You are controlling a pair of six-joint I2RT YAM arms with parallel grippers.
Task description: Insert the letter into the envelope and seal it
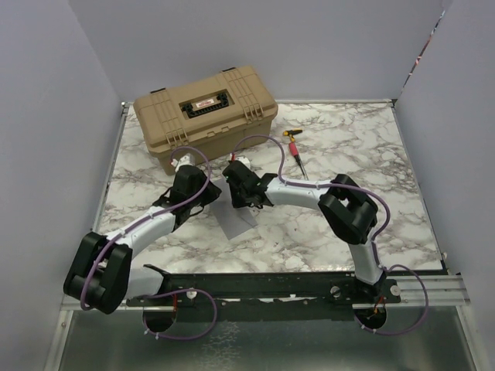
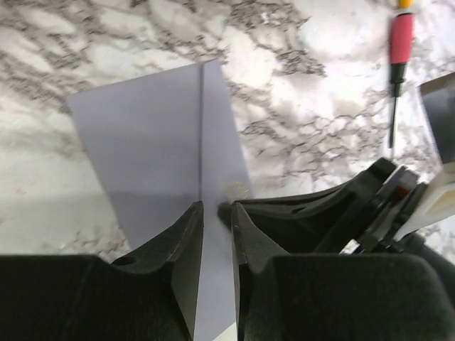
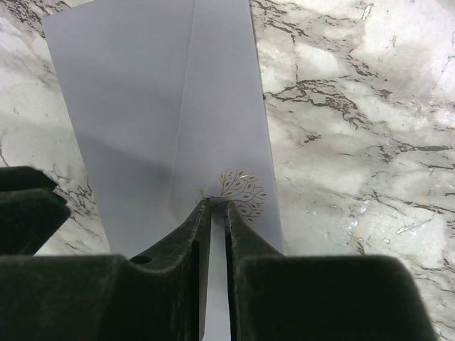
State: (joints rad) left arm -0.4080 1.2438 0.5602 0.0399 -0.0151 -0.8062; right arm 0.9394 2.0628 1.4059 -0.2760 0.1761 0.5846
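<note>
Left gripper (image 2: pixel 216 207) and right gripper (image 3: pixel 217 204) both narrowed to a slit, right one on envelope (image 3: pixel 142 106) mid-frame, left one raised above it. Tan case (image 1: pixel 205 108) upper left, screwdriver (image 1: pixel 297 151) right of it.

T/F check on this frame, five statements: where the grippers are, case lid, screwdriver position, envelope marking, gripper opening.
1. Both grippers are down at the envelope. False: the right gripper has its fingertips at it, but the left gripper is raised above it.
2. The tan case is open. False: its lid is shut.
3. The screwdriver lies on the envelope. False: it lies on the bare marble table, right of the case and apart from the envelope.
4. The envelope carries a gold tree motif. True: it sits by the right gripper's fingertips.
5. Both grippers are wide open. False: each pair of jaws leaves only a narrow gap.
</note>
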